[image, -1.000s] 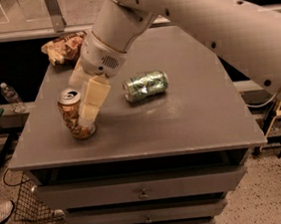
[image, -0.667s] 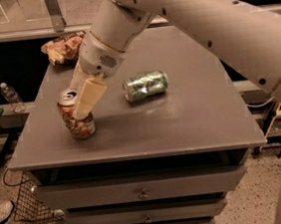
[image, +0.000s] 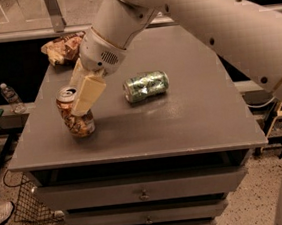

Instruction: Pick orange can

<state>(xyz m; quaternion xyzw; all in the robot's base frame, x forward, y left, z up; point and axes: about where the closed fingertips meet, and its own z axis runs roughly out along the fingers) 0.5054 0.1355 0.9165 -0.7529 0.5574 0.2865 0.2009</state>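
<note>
Item 1. Clear plastic water bottle [image: 11,97], upright, off the desk [image: 197,123] and below its left edge.

Item 2. Crumpled brown snack bag [image: 63,48], at the far left corner of the desk top, close to the back edge.

Item 3. Orange can [image: 79,122], in the front left part of the desk, near the left edge and a short way in from the front edge. It was upright, with the silver top facing up and its base at the desk surface.

Item 4. Gripper [image: 75,99], reaching down from above and behind. The jaws were clenched on the orange can, one pale finger [image: 89,92] lying across its near side and the other behind it.

Item 5. Green-and-silver can [image: 146,86], on its side near the middle of the desk, apart from the orange can with open surface between them.

Item 6. White arm [image: 212,21], crossing above the back right of the desk. Bare desk top ran from the green-and-silver can to the right and front edges.

Item 7. Drawer fronts [image: 144,192] below the front edge.
</note>
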